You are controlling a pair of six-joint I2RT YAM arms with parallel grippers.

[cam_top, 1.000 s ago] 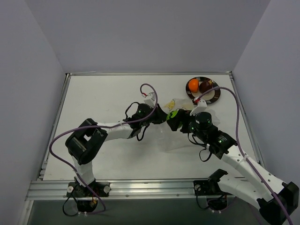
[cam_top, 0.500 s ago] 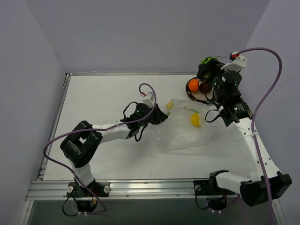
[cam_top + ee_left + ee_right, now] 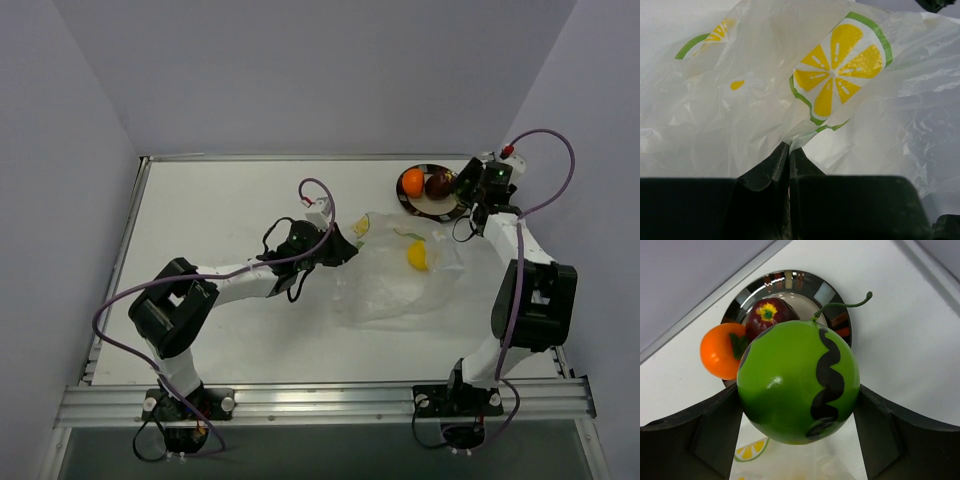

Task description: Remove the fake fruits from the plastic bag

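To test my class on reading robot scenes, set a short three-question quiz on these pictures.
1. True or false: the left arm's fingers are shut on the clear, wrinkled plastic bag printed with lemon slices.
2. The right arm's fingers hold: A) a banana; B) a glossy green plastic fruit with a black wavy stripe; C) nothing.
3. How many fruits lie on the round dark-rimmed plate?
Key: 1 true; 2 B; 3 two, the orange fruit and the dark red fruit.

white arm links (image 3: 240, 272), black joints (image 3: 175, 315), green indicator lights (image 3: 300, 238), looping purple cables (image 3: 318, 181)
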